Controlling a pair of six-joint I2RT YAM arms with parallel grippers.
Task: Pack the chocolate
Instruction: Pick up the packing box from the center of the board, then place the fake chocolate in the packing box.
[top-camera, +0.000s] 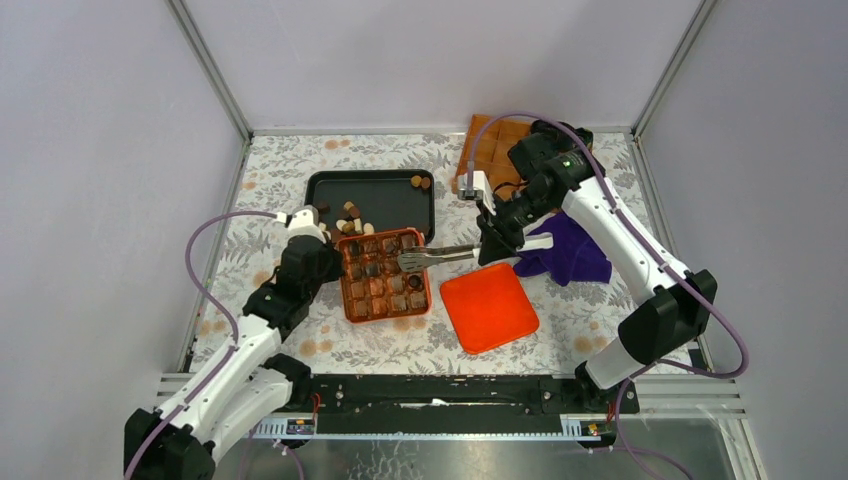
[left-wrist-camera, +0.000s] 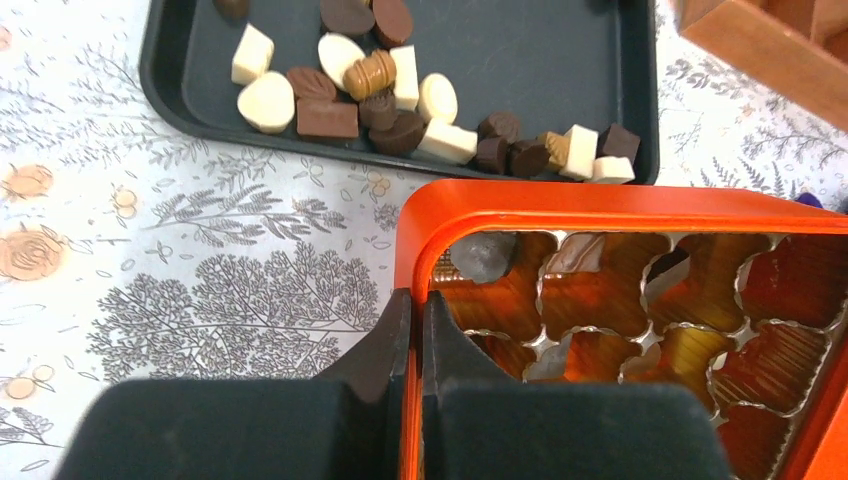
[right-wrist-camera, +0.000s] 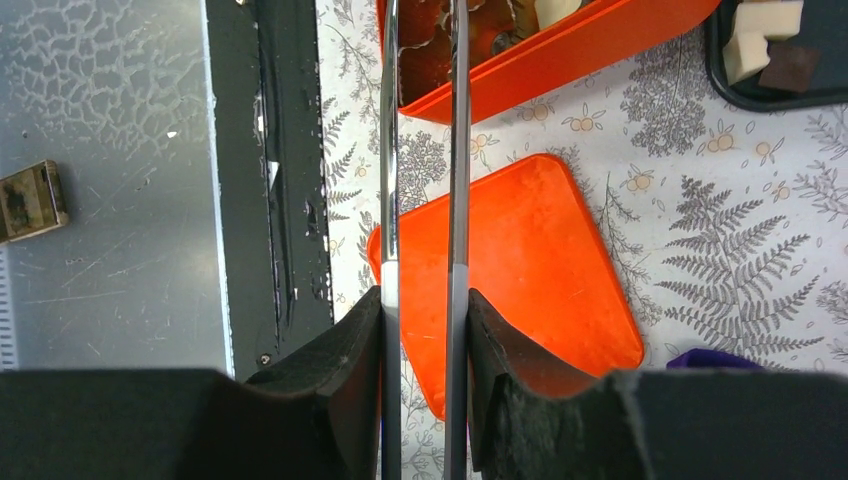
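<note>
**Tongs hovering over the box, loose pieces waiting behind**

The left gripper (left-wrist-camera: 415, 300) is pinching the orange box (left-wrist-camera: 600, 195) by its left wall. The right gripper (right-wrist-camera: 425, 300) is squeezing the tongs (top-camera: 435, 257), which are pointing leftward with their tips over the cells. Loose chocolate (left-wrist-camera: 400, 100) is sitting in the black tray (left-wrist-camera: 170, 90), just beyond the box, back-left of those tips.

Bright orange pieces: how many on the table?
2. The compartmented box sits mid-table next to the black tray; the flat lid lies just right of it, nearer the arms. The brown tray at the back is not counted. None seems hidden.
</note>
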